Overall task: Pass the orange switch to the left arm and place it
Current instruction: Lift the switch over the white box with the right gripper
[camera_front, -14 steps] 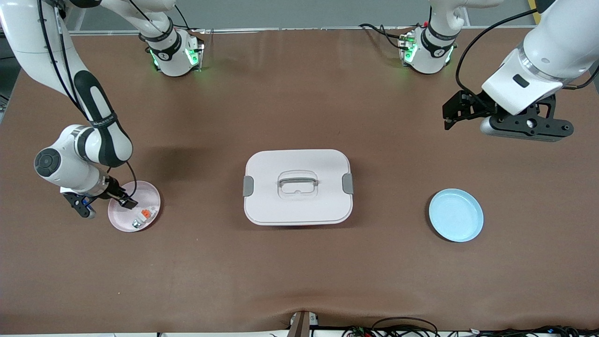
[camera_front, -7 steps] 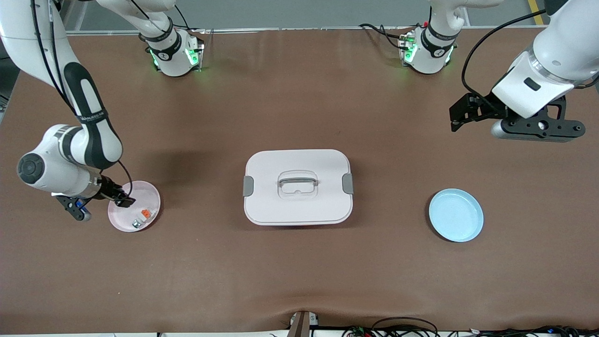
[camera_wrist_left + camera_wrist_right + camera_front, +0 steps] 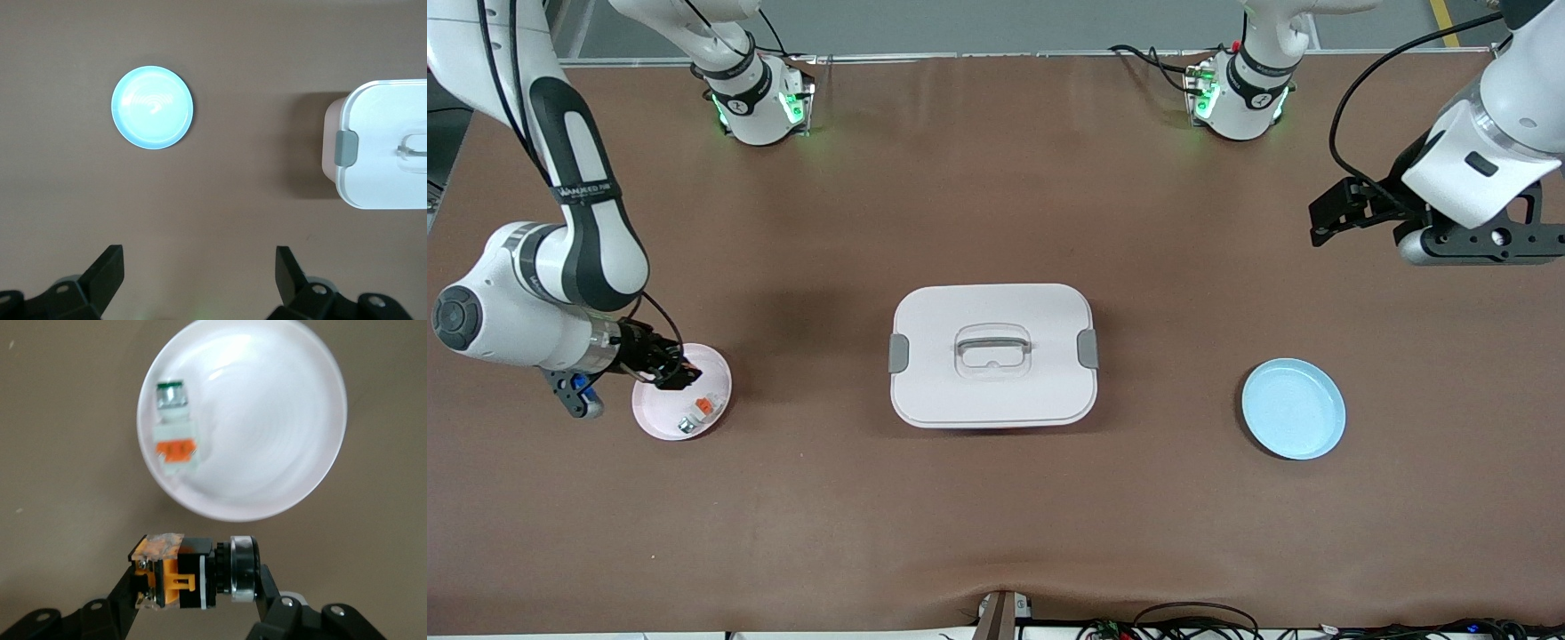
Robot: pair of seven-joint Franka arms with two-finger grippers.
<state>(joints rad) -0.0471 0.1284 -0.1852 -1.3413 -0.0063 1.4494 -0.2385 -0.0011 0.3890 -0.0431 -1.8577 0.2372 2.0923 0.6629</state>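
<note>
Switch: orange switch sits crosswise between my right gripper fingers, black body with orange middle and silvery end, low centre of the right wrist view.
Right claw: clamped on the switch, hanging over the rim of the pink plate at lower left of the front view, lifted clear of the dish.
Pink plate: holds one other part, white-and-grey with an orange top; I leave that one where it lies.
Left claw: my left gripper has its fingers spread wide with nothing between them, up over bare table at upper right of the front view, waiting.
Box: white box stands mid-frame in the front view, lid on, squarely between the two plates.
Blue plate: blue plate lies lower right in the front view, bare, probably where the switch should end.
Step in hand: pickup looks done, as I judge it; carry toward a handover not yet begun.
Next move: I reckon the right arm must take the switch up and round or over the box with room to spare, while my left arm comes to meet it, fingers apart, and takes the free silvery end before I let go.
Risk: small part, short grip; a knock against the box lid could twist it loose.
</note>
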